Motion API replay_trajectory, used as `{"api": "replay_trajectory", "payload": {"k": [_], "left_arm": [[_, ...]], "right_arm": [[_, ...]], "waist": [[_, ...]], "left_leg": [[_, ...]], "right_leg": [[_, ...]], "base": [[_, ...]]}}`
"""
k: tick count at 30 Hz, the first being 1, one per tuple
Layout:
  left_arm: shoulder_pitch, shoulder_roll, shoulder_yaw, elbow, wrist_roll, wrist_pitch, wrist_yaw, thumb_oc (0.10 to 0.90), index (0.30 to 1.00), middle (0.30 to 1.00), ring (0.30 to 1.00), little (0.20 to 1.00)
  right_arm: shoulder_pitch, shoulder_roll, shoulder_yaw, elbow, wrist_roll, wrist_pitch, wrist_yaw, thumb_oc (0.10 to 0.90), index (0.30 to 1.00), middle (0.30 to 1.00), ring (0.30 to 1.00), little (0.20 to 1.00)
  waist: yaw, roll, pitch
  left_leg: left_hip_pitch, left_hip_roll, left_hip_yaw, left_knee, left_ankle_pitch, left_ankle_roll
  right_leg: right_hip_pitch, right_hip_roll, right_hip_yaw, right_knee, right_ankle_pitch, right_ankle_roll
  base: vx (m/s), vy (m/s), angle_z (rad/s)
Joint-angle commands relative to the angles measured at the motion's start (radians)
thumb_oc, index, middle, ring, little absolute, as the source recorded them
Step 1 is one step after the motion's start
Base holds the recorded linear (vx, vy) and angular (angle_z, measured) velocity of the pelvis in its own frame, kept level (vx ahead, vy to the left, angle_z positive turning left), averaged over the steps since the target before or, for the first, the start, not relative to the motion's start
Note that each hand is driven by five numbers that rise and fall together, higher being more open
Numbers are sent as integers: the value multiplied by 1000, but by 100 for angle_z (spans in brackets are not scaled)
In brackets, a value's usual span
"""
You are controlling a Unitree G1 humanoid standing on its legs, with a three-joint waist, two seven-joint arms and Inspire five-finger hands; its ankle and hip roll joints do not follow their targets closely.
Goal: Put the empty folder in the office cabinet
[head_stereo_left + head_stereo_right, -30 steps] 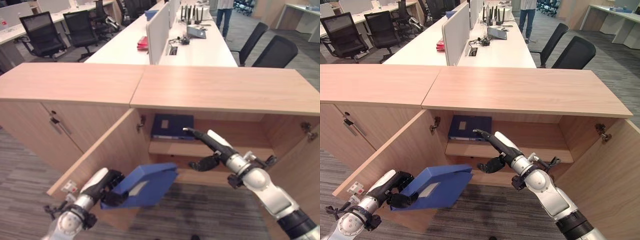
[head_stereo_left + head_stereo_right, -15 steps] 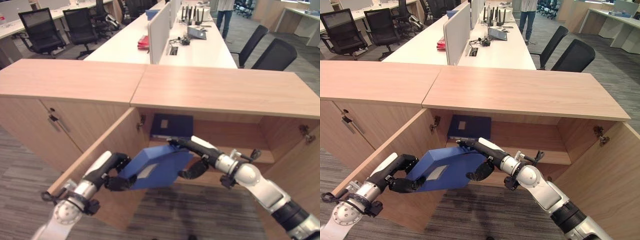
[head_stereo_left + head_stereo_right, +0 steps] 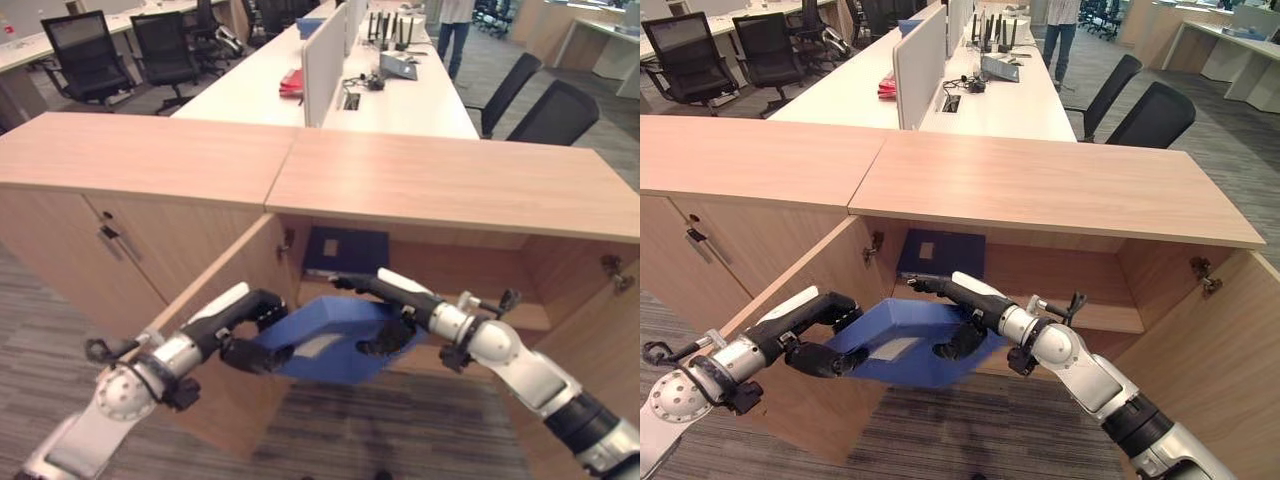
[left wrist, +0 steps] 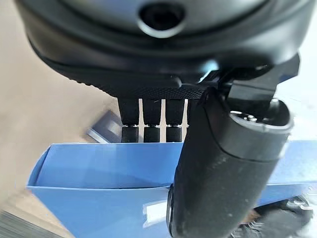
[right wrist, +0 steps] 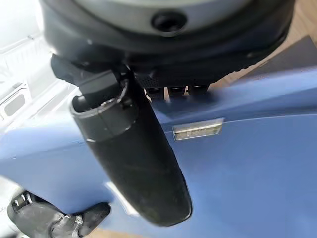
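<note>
left hand (image 3: 255, 335) is curled round the near end of the blue folder (image 3: 335, 340), thumb underneath, fingers over the top edge. right hand (image 3: 385, 310) is still open around the far end, so the folder hangs from the left hand alone, just in front of the open office cabinet (image 3: 450, 190), below the shelf (image 3: 1080, 310) where another dark folder (image 3: 943, 252) lies. being empty it's probably light but floppy and slick, so gripping both ends seems smart. both arms reach forward, low.

no text or labels can be read.
</note>
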Motion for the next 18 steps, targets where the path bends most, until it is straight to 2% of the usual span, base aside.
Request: {"api": "replay_trajectory", "payload": {"k": [1,5,6,8,9,10,11,12,15,16,18], "left_arm": [[-209,-13,-15,-120,-184,-158,26,400,300,300,300,300],[-227,-18,-29,-126,-204,-159,25,400,300,300,300,300],[-232,-5,-16,-137,-225,-154,22,400,300,300,300,300],[-244,-10,-5,-143,-262,-157,12,400,300,300,300,300],[-244,-10,-5,-143,-262,-157,12,400,300,300,300,300],[-254,-46,-9,-139,-271,-155,11,400,300,300,300,300],[-255,-46,-10,-139,-271,-155,11,400,300,300,300,300],[-254,-87,-30,-132,-252,-158,14,400,300,300,300,300],[-232,-81,-8,-147,-243,-156,-7,400,300,300,300,300],[-227,-84,17,-151,-258,-156,-17,400,300,300,300,300],[-229,-94,18,-148,-261,-153,-18,400,300,300,300,300]], "right_arm": [[-150,43,70,-5,12,-101,-26,800,900,900,900,900],[-148,69,86,36,12,-100,-32,800,900,900,900,900],[-144,64,85,29,-28,-98,-53,800,900,900,900,900],[-114,56,86,30,-3,-110,-13,800,900,900,900,900],[-113,56,86,30,-3,-110,-13,598,596,596,596,596],[-75,63,89,11,52,-93,28,400,300,300,300,300],[-74,62,88,10,53,-93,29,400,300,300,300,300],[-44,85,105,59,80,-85,41,400,300,300,300,300],[-13,71,80,42,86,-85,47,400,300,300,300,300],[19,59,69,32,133,-84,99,400,300,300,300,300],[28,57,73,27,149,-72,114,400,300,300,300,300]], "waist": [[-16,12,-82],[-15,12,-83],[-16,12,-83],[-22,12,-81],[-21,12,-81],[-29,10,-81],[-28,10,-81],[-29,8,-81],[-28,8,-81],[-30,5,-81],[-31,5,-82]], "left_leg": [[8,11,-17,-6,-94,-20],[9,11,-18,-6,-94,-20],[9,10,-17,-6,-94,-20],[9,10,-17,-6,-94,-21],[9,10,-17,-6,-94,-21],[10,10,-16,-6,-94,-22],[9,10,-16,-6,-94,-22],[11,10,-16,-6,-95,-21],[10,11,-15,-6,-95,-22],[9,11,-15,-6,-95,-23],[8,11,-16,-6,-95,-23]], "right_leg": [[62,-30,1,8,-143,72],[63,-30,2,8,-144,72],[63,-30,1,8,-143,73],[62,-29,2,8,-143,73],[62,-29,2,8,-143,73],[62,-28,4,8,-143,72],[62,-28,4,8,-143,72],[63,-29,4,8,-145,71],[63,-29,2,8,-144,72],[63,-29,3,8,-144,73],[62,-29,2,8,-144,73]], "base": [[0,0,0],[0,0,0],[0,0,0],[0,0,0],[0,0,0],[0,0,0],[0,0,0],[0,0,0],[0,0,0],[0,0,0],[0,0,0]]}}
